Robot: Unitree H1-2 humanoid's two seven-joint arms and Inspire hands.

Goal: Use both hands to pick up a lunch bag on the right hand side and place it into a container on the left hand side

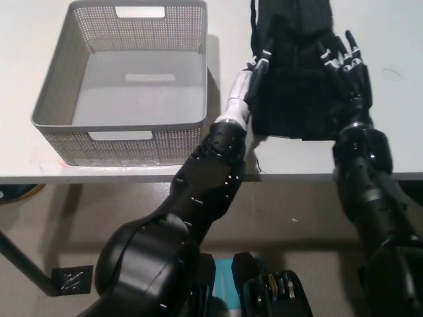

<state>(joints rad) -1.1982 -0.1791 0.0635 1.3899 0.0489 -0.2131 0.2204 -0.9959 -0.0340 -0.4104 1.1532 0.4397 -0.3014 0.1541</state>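
1. On my far left I see the grey basket (59, 99) sitting on the white table (26, 39). Its walls are perforated, with a handle slot at the near and far ends, and I see nothing inside it.
2. Just right of the basket, my left hand (254, 69) reaches up past the basket's right wall. It lies flat against the left side of the lunch bag (294, 72), fingers stretched straight along the fabric and close together. I cannot tell how firmly it presses.
3. The lunch bag is dark, almost black, and stands right of the basket, well outside it. A thin strap runs up its left edge beside my left hand. From this steep angle I cannot tell whether its base rests on the table or is clear of it.
4. On the bag's right side is my right hand (344, 63), black with pale bands on the fingers. The fingers are spread and pointing away from me, laid against the bag's right face. The bag sits squeezed between my two hands.
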